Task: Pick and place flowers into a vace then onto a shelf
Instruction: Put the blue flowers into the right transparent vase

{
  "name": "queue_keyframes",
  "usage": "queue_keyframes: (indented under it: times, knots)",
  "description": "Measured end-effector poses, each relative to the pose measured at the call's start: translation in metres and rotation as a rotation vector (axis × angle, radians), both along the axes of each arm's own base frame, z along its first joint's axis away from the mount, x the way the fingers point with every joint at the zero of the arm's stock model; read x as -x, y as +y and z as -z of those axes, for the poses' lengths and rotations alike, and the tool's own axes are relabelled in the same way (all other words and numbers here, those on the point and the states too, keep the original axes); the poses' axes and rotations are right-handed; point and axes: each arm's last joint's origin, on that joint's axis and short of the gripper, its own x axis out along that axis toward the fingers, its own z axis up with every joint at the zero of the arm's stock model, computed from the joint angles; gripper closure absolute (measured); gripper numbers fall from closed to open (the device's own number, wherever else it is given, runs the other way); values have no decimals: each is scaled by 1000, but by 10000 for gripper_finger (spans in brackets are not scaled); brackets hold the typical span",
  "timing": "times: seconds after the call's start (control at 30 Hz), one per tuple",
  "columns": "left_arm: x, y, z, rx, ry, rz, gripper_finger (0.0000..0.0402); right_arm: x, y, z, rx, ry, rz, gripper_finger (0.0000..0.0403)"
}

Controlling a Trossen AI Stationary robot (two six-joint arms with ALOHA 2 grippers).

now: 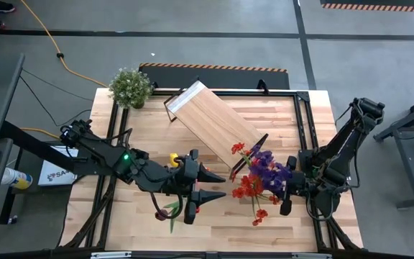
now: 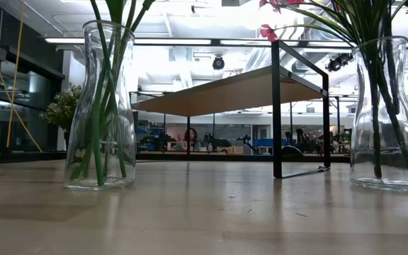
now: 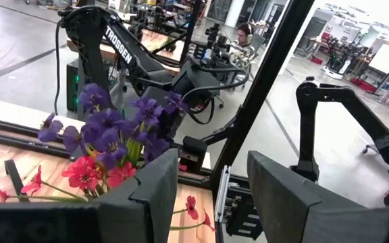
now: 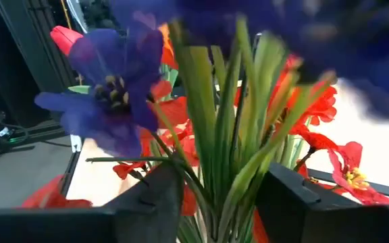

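Starting at the left of the high view, a bushy potted plant (image 1: 130, 87) is seen at the far corner of the desk (image 1: 221, 223), well apart from the work. The left pincer (image 1: 207, 185) is held over the desk's middle, its fingers apart and nothing between them; the left wrist view confirms the empty gap. Just beside it, a glass vase (image 2: 108, 106) is stood with yellow and maroon tulips (image 1: 171, 160) already inserted, so this arm is judged to be waiting.

The shelf (image 1: 210, 119) is set diagonally across the far half of the desk, its top board bare, presumably kept free to receive the vases.

Further right, a second glass vase (image 2: 380, 113) is filled with the purple spray (image 1: 268, 167) and red blossoms (image 1: 249, 188). The right pincer (image 4: 215, 202) is positioned at this bouquet, with green stems (image 4: 225, 128) passing between its fingers. The fingers are seen apart around the stems; whether the stems are still pinched cannot be told. A release after insertion is judged likely.

The word "TROSSEN" (image 3: 119, 46) is read on the right arm in the left wrist view. A partly hidden label starting "SA" (image 1: 61, 173) is seen beside the desk's left edge.
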Motion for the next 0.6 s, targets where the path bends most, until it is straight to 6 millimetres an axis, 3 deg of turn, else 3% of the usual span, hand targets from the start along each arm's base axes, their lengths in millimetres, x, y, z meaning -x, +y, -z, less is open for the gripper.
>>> queue_keyframes:
  times: [0.37, 0.6]
  knots:
    - [0, -1, 0, 0, 4, 21, 190, 7, -6, -8, -43, 33, -131, 174]
    - [0, -1, 1, -1, 8, 27, 190, 11, -10, -8, -40, 83, -222, 149]
